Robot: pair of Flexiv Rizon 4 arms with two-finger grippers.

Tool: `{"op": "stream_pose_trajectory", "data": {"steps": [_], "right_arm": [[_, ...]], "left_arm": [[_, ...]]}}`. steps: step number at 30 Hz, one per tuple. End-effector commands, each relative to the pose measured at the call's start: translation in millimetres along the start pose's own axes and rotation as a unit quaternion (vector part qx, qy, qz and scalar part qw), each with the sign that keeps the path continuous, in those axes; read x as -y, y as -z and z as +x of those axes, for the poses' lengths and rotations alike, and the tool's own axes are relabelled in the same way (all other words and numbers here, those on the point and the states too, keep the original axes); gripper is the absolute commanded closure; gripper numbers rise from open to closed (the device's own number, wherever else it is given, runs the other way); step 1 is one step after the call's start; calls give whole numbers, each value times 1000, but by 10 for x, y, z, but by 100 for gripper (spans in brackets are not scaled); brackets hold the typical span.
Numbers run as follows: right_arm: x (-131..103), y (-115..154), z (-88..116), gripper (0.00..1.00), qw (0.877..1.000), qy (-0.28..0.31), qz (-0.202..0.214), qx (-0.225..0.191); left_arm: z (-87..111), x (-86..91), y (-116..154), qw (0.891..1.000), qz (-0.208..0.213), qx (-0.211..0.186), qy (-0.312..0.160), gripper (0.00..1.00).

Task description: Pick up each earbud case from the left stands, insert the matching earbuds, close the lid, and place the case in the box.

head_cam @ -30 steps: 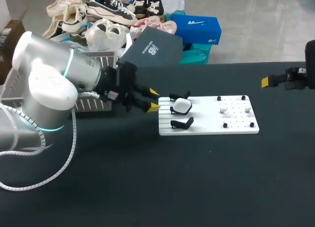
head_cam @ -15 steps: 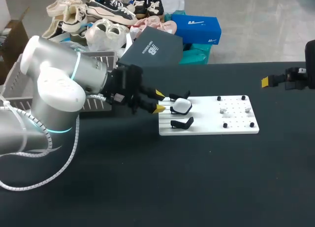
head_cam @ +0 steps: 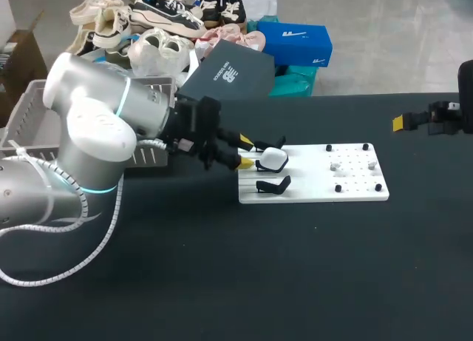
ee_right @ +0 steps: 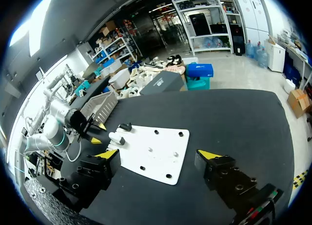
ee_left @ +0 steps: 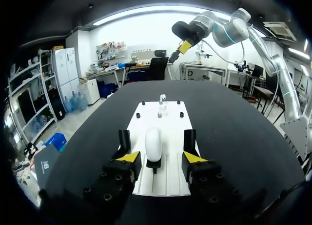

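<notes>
Left claw (ee_left: 161, 157) half open, empty, just short of white case (ee_left: 153, 143); skewed closing could knock it off its stand (ee_left: 154, 166).

- Robotics lab bench setup.
- Left arm (head_cam: 96, 134), cabled, and right arm (ee_left: 234, 32) at one black tabletop (head_cam: 295, 267).
- White drilled plate (head_cam: 310, 174) carries black stands (head_cam: 273, 184).

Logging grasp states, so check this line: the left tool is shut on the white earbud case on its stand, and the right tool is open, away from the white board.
One error. The left tool is open, not shut on the case: the left wrist view shows its fingers either side of the case with gaps. The right tool is open, away from the board, as stated.
</notes>
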State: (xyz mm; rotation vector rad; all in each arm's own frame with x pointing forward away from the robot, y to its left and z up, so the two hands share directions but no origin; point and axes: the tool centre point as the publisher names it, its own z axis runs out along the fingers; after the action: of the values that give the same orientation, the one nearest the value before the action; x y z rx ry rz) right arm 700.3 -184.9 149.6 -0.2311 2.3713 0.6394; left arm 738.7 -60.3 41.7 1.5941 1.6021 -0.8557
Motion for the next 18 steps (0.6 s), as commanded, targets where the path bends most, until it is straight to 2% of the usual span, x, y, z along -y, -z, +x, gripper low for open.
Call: {"op": "stream_pose_trajectory", "data": {"steps": [1,7,13,18], "right_arm": [[8,0,-2,0,1000,0,-1,-1],[8,0,-2,0,1000,0,-1,-1],[8,0,-2,0,1000,0,-1,-1],[8,0,-2,0,1000,0,-1,-1]], "left_arm": [[36,-42,-74,1000,11,0,0,40],[33,-16,-132,1000,18,1,1,39],[19,-48,-211,1000,14,6,12,47],[24,-55,-260,1000,17,6,17,45]]}}
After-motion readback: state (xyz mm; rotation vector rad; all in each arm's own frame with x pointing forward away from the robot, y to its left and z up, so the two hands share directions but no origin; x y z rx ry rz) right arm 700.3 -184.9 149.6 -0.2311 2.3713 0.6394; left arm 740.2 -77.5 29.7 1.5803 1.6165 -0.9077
